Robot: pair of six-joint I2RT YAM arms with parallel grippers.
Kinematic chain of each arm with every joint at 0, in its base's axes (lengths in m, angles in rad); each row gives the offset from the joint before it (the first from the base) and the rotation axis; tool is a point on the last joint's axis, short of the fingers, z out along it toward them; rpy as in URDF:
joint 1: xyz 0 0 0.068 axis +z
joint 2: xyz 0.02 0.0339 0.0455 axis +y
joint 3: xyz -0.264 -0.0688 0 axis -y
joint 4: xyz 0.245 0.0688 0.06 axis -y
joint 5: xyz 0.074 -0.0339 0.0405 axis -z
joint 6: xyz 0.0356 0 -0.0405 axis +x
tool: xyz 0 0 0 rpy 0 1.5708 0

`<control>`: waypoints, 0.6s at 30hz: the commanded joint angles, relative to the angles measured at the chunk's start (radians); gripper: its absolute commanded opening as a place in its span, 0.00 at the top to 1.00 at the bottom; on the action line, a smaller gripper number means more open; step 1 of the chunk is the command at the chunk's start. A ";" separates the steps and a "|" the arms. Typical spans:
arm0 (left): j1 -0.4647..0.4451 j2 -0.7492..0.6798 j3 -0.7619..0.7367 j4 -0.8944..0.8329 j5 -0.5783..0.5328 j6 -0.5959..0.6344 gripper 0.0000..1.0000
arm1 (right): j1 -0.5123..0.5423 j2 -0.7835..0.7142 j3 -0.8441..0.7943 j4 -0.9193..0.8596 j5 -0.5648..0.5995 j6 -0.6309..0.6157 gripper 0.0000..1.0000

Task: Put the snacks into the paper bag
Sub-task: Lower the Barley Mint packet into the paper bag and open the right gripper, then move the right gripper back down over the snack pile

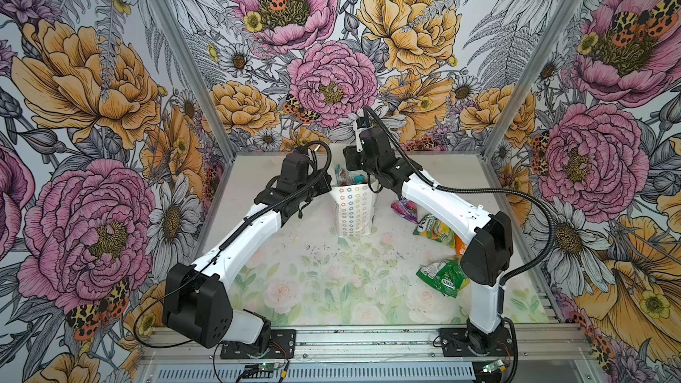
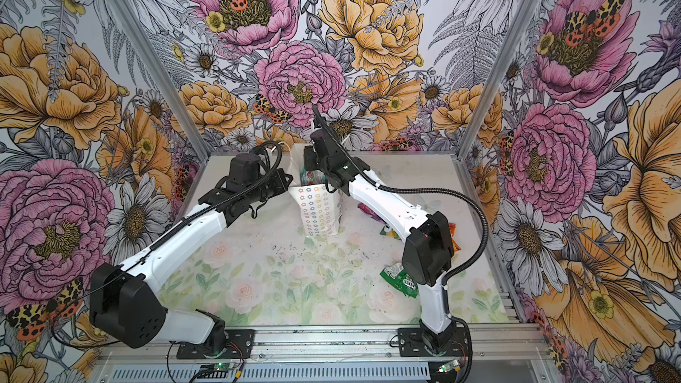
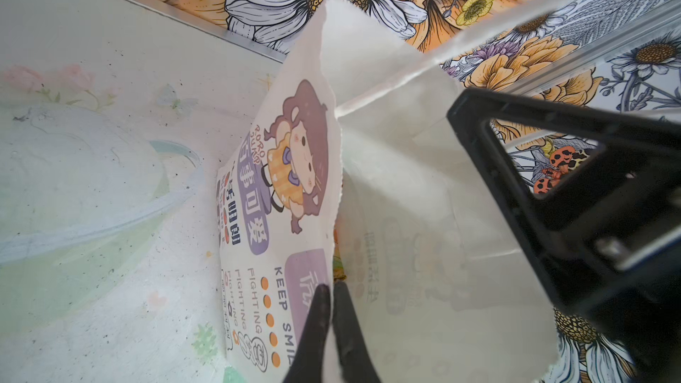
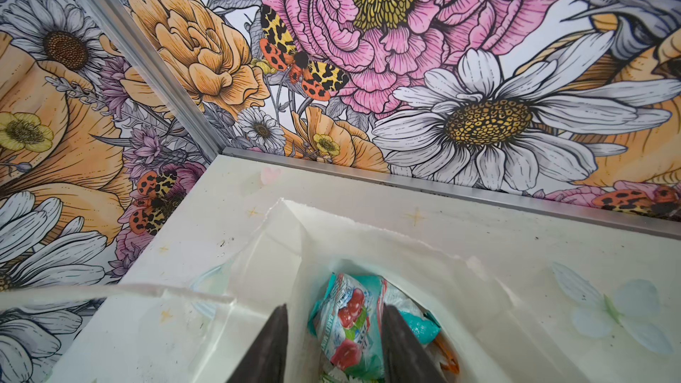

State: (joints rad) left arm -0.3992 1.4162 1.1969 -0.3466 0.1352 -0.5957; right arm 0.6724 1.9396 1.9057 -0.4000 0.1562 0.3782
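Note:
The white paper bag (image 1: pixel 355 211) (image 2: pixel 318 211) stands upright at the back middle of the table. My left gripper (image 3: pixel 331 287) is shut on the bag's wall (image 3: pixel 294 178) near its rim, one finger outside on the cartoon girl print and one inside. My right gripper (image 4: pixel 335 307) hangs open over the bag's mouth (image 4: pixel 405 252). A teal snack packet (image 4: pixel 346 318) lies below and between its fingers inside the bag, with an orange packet (image 4: pixel 447 359) beside it. On the table to the right lie a purple packet (image 1: pixel 403 208), a yellow-green packet (image 1: pixel 435 228) and a green packet (image 1: pixel 440 276).
An orange packet (image 1: pixel 460 245) is partly hidden behind my right arm's elbow. Flowered walls close the table at the back and both sides. A metal rail (image 1: pixel 368 340) runs along the front edge.

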 commanded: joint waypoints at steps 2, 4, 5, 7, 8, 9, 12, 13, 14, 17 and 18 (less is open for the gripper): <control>0.000 0.012 0.015 0.014 -0.002 0.011 1.00 | 0.010 -0.102 -0.023 0.013 -0.054 -0.064 0.52; 0.002 0.011 0.017 0.014 -0.002 0.011 1.00 | 0.010 -0.125 -0.032 0.001 -0.056 -0.082 0.49; 0.000 0.010 0.017 0.014 -0.003 0.011 1.00 | 0.010 -0.138 -0.039 -0.005 -0.062 -0.091 0.46; 0.000 0.010 0.017 0.014 -0.002 0.011 1.00 | 0.010 -0.166 -0.049 -0.017 -0.083 -0.107 0.43; 0.000 0.010 0.018 0.014 -0.003 0.010 1.00 | 0.010 -0.183 -0.059 -0.024 -0.097 -0.118 0.42; 0.000 0.009 0.018 0.014 -0.003 0.010 1.00 | 0.010 -0.199 -0.068 -0.031 -0.107 -0.125 0.41; 0.000 0.010 0.018 0.014 -0.002 0.010 1.00 | 0.010 -0.249 -0.101 -0.060 -0.120 -0.137 0.39; 0.000 0.010 0.018 0.014 -0.002 0.010 1.00 | 0.010 -0.266 -0.113 -0.068 -0.124 -0.137 0.38; 0.001 0.010 0.019 0.014 -0.001 0.010 1.00 | 0.010 -0.288 -0.136 -0.077 -0.123 -0.138 0.38; 0.001 0.012 0.019 0.014 0.001 0.013 1.00 | 0.009 -0.370 -0.223 -0.088 -0.104 -0.130 0.36; 0.001 0.012 0.018 0.014 0.003 0.013 1.00 | 0.010 -0.399 -0.260 -0.089 -0.083 -0.121 0.36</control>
State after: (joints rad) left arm -0.3992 1.4158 1.1969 -0.3466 0.1352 -0.5957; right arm 0.6758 1.6127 1.7058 -0.4557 0.0559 0.2600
